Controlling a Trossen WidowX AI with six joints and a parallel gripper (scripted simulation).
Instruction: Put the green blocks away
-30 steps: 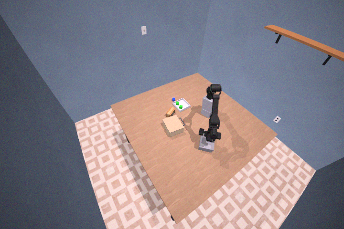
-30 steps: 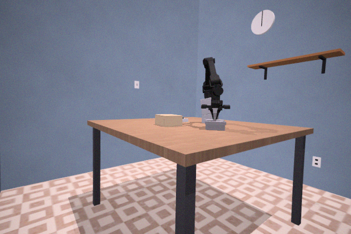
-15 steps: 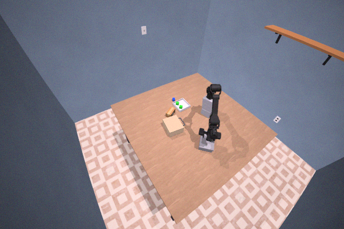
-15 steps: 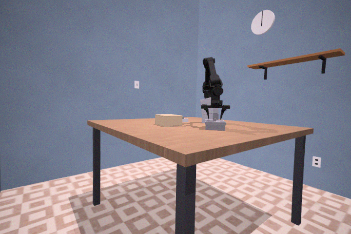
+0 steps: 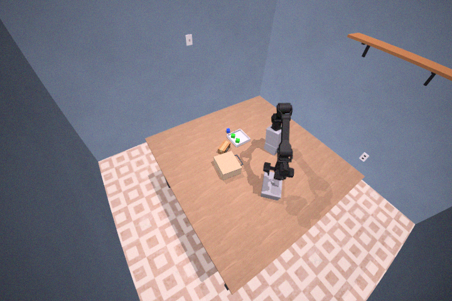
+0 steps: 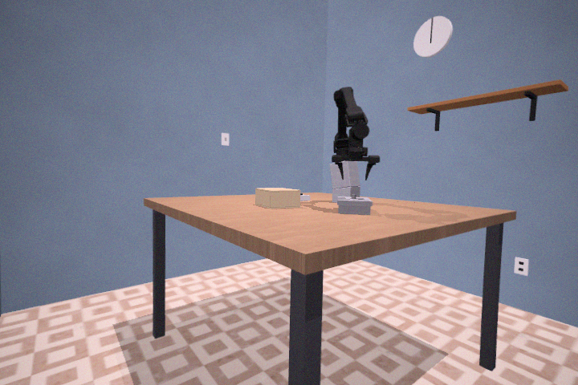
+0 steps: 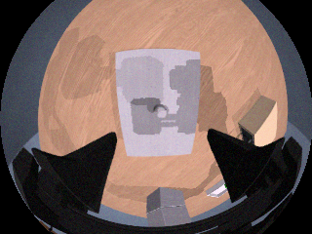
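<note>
Pincer [image 6: 354, 176] is released, jaws spread wide w/ nothing between them. It hangs pointing down, directly above the grey lidded box [image 6: 354, 204] and apart from it. In the wrist view the lid knob [image 7: 156, 107] sits approx. centred between the fingertips.

The box stands mid-surface, toward the edge facing the exterior camera. Its lid is on. The knob is the only obvious hold: small, rigid and prob. smooth, so pinch it square and centred or it may twist out. The lid looks light and stiff, not fragile.

The tan drawer unit [image 5: 227, 165] is next out, nearer the left corner in the top view, w/ its handle [image 5: 238, 159] facing the arm. Pull along that handle only; a pull at an angle could slide the whole unit.

A small wood-coloured piece [image 5: 223, 146] lies just past it.

The white basket [image 5: 246, 135] stands upright near the far-left edge, two green blocks [image 5: 233, 135] already inside. A blue block [image 5: 228, 130] sits outside, just beside its rim. The blocks are small hard cubes, prob. light; grip on two flat opposite faces, from above.

A tall grey block [image 5: 272, 140] stands toward the far corner by the arm.

No brands, labels or legible text anywhere. The wall clock [image 6: 432, 35] face is blank, w/ no numerals.
</note>
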